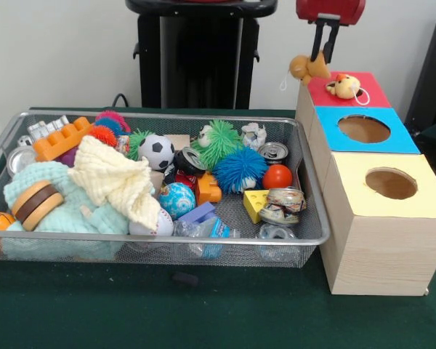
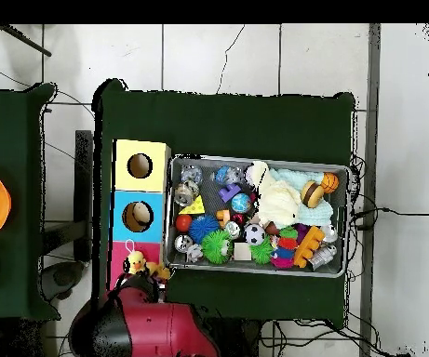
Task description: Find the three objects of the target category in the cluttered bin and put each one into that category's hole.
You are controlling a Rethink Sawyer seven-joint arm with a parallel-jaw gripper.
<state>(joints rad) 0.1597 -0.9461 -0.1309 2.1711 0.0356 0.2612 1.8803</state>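
The bin [image 1: 305,240] is silver wire mesh with a smooth, shiny metal rim. Inside it, beside the glossy soccer ball [image 1: 157,151], lies a cream knitted cloth [image 1: 116,180], soft and matt. Right of the bin stand wood-grain boxes [image 1: 370,254] with matt coloured tops. The table cover [image 1: 131,313] looks like dull green felt.

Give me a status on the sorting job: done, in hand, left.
Done: one small plush toy lies on the red-topped box. In hand: the gripper hangs over that box with an orange plush toy in its jaws. Left: releasing it, then searching the bin for a third, which I cannot pick out among the clutter.
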